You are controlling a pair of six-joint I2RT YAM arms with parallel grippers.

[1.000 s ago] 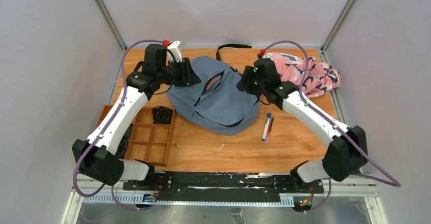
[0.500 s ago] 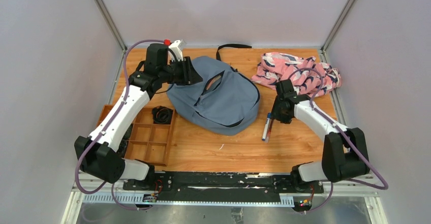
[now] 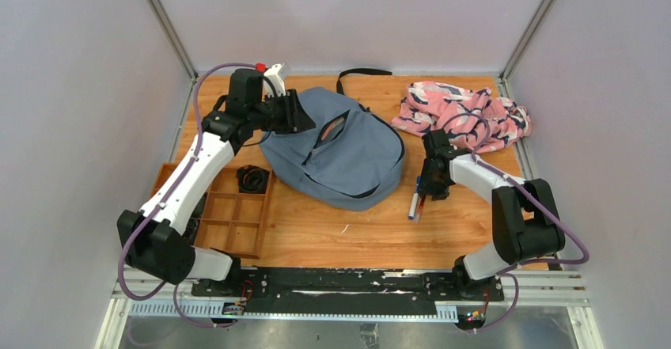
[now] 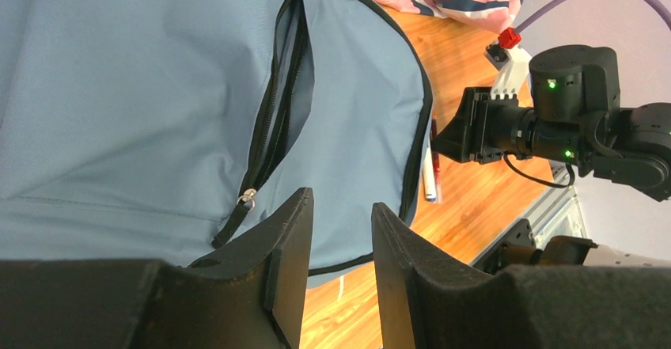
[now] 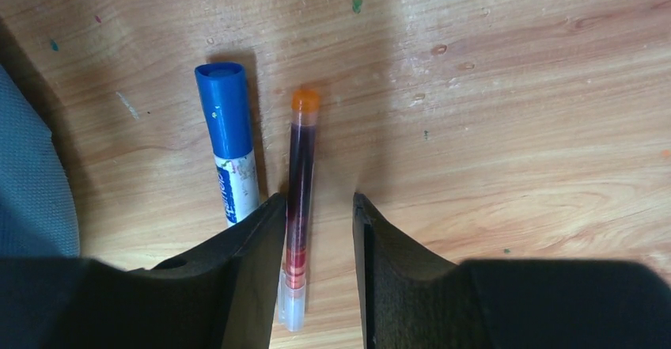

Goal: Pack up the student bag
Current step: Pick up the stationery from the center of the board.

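Note:
The grey-blue student bag (image 3: pixel 340 155) lies flat on the middle of the table, and its pocket zipper (image 3: pixel 336 127) is partly open. My left gripper (image 3: pixel 305 121) hovers at the bag's upper left edge. In the left wrist view (image 4: pixel 342 199) it is open and empty, with the bag (image 4: pixel 158 88) beyond it. My right gripper (image 3: pixel 425 192) is low over the table to the right of the bag. In the right wrist view (image 5: pixel 319 199) it is open and straddles a red pen (image 5: pixel 301 175) that lies against its left finger. A blue-capped marker (image 5: pixel 229 139) lies just outside the left finger.
A pink-white-navy cloth (image 3: pixel 463 115) is bunched at the back right. A wooden compartment tray (image 3: pixel 229 210) at the left holds a black coiled cable (image 3: pixel 252 179). A black strap (image 3: pixel 364 72) lies behind the bag. The marker (image 3: pixel 415 191) and pen lie side by side.
My right gripper left the bag's upper right edge, swung forward and down, and now sits over the pen and marker. The left arm has barely moved.

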